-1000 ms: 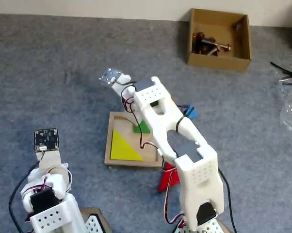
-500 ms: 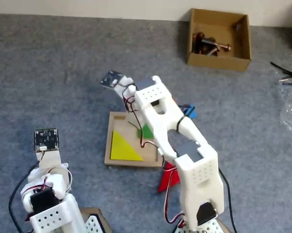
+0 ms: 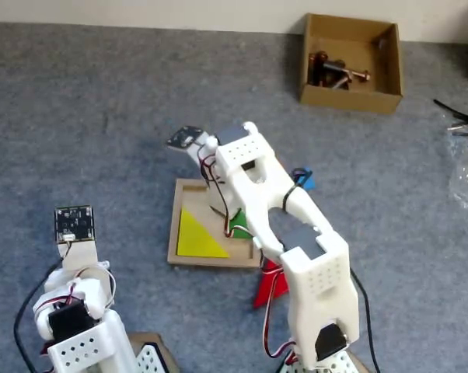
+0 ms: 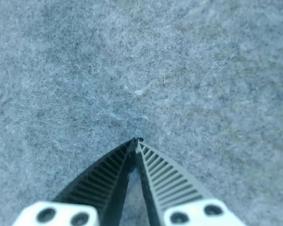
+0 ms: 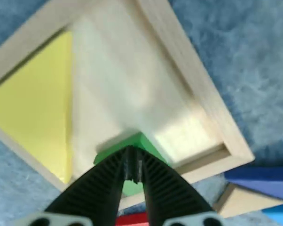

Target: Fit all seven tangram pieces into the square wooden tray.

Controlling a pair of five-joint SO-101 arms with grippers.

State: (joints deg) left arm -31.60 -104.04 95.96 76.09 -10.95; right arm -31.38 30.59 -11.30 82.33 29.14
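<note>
The right tool (image 5: 133,165) is clamped on a small green piece (image 5: 142,144), its two ribbed black fingers (image 5: 106,181) drawn nearly together with the piece's edge pinched between them. The green piece is a bright, flat tangram shape with one pointed corner showing past the fingertips. It is over the inside of the square wooden tray (image 5: 191,82), close to one of the tray's corners; whether it rests on the tray floor cannot be told. In the high view the green piece (image 3: 239,229) peeks out from under the right arm, beside the tray's right-hand rim.

The tray (image 3: 174,221) is pale wood with a raised border and lies flat on the grey, carpet-like table (image 3: 102,116). A large yellow triangle (image 5: 33,103) lies inside it, one straight side along the rim; in the high view the yellow triangle (image 3: 195,237) fills the tray's lower left part. The tray floor between the yellow and green pieces is bare wood.

A red piece (image 3: 267,289) lies on the table just outside the tray's lower right corner, and a blue piece (image 3: 304,179) lies beyond the arm.

The left tool (image 4: 137,142) has its fingers together over bare table, well apart from the tray.
</note>
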